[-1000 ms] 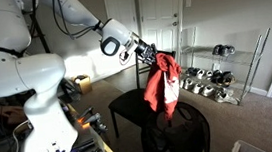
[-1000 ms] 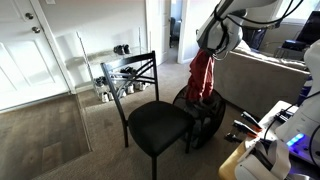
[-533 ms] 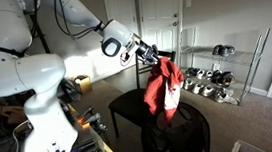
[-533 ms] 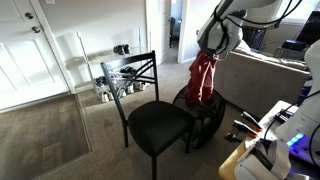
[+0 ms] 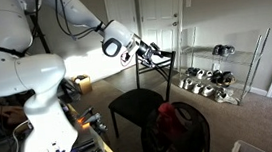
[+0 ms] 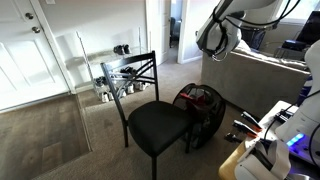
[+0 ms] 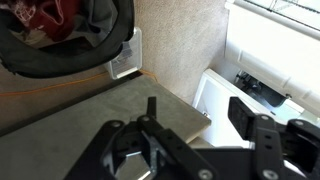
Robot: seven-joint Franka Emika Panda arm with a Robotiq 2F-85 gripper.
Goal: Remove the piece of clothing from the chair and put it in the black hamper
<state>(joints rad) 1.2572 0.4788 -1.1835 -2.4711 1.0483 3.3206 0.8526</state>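
The piece of clothing, a red cloth (image 5: 168,114), lies crumpled inside the black hamper (image 5: 196,132), a mesh basket next to the black chair (image 5: 129,107). In the other exterior view the cloth (image 6: 199,98) shows in the hamper (image 6: 206,122) behind the chair (image 6: 160,122). My gripper (image 5: 155,53) hangs open and empty above the hamper, as also seen in an exterior view (image 6: 212,52). In the wrist view the gripper (image 7: 198,112) has its jaws wide apart, with the hamper (image 7: 112,44) and red cloth (image 7: 45,18) at the top left.
A wire shoe rack (image 5: 216,73) stands by the wall behind the chair, also in an exterior view (image 6: 113,73). A grey sofa (image 6: 262,80) sits just beyond the hamper. A white door (image 5: 161,18) is behind. The robot base (image 5: 38,100) fills the near side.
The gripper has opened and let go of the red cloth, which dropped from above the hamper down into it. The arm has stayed in about the same place.
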